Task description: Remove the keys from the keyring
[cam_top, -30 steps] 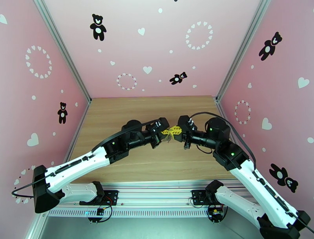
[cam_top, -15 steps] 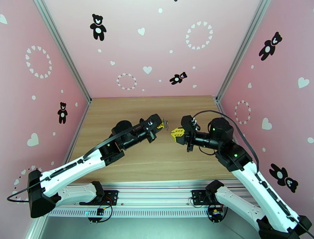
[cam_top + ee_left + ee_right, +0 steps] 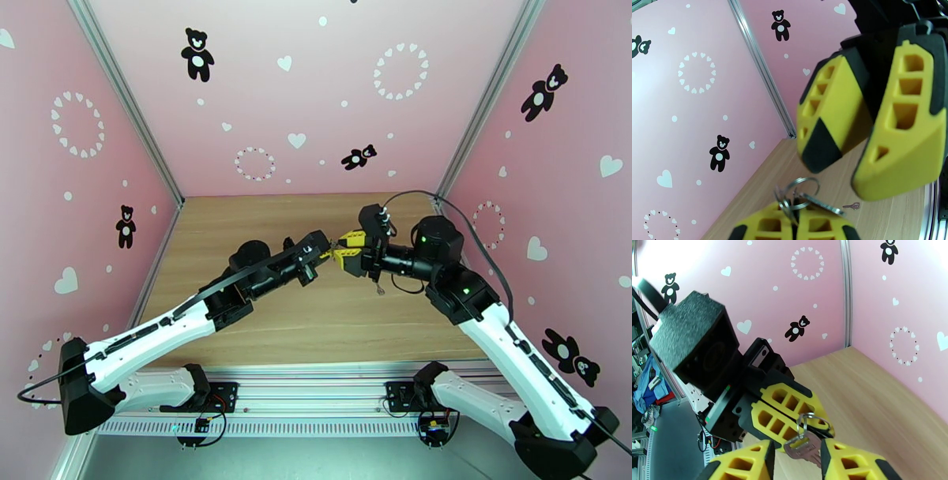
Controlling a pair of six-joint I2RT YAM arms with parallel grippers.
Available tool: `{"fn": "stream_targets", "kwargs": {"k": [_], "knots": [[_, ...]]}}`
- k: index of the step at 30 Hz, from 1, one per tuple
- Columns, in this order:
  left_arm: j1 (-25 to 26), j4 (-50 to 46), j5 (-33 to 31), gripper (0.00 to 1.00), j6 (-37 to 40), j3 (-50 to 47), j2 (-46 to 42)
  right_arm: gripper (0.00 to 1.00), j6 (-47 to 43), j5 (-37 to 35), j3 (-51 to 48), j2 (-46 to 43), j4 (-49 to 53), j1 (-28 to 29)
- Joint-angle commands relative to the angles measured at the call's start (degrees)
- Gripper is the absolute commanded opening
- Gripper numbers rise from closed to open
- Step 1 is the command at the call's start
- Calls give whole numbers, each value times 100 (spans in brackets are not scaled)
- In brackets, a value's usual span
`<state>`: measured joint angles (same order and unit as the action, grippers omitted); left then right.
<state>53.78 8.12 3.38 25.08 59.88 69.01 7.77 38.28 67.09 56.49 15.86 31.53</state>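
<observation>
Left gripper [image 3: 794, 223] pinches a thin wire keyring [image 3: 802, 192], flat key [image 3: 817, 203] seemingly dangling.

Top external: I look from above and behind the arm bases [image 3: 207, 393], down toward the far edge of the surface [image 3: 261, 229]. It is a wide, distant view that takes in the pink walls [image 3: 316, 87].
Left wrist: rides on the left hand [image 3: 796, 227], whose fingertips sit at the bottom of the view. It faces the right hand [image 3: 843, 171] at very close range, with a far corner of the surface behind.
Right wrist: the reverse look, close on the left hand, with a wall corner post behind.
Shared: both wrist views catch the keyring [image 3: 800, 189] from opposite sides. My top view shows that same meeting spot above mid-surface.
</observation>
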Motion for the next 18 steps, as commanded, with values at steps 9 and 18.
{"fn": "stream_targets", "kwargs": {"k": [9, 18], "knots": [[72, -132, -153, 0, 111, 393, 121, 33, -251, -27, 411, 364, 255, 105], [106, -160, -144, 0, 129, 437, 178, 22, -541, -226, 407, 424, 421, 108]]}}
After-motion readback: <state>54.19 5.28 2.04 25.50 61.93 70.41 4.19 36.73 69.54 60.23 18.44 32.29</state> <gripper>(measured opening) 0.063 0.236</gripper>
